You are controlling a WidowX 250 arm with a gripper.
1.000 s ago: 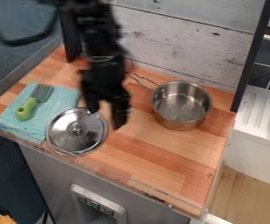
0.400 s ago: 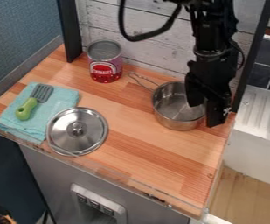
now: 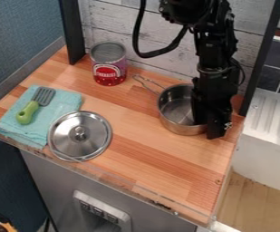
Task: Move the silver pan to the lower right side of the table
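Black end effector (image 3: 206, 128) is at right rim of round silver metal pan (image 3: 179, 128), likely for wall grip. Closure: cannot tell.

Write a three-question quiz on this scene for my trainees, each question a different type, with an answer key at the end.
1. True or false: The metal lid is off the silver pan.

2. Multiple choice: Which of these lies on the turquoise cloth?
A) the can
B) the green-handled spatula
C) the silver pan

3. Fill in the blank: As the camera sees it, the gripper is at the ______ side of the silver pan.

Key: 1. True; 2. B; 3. right
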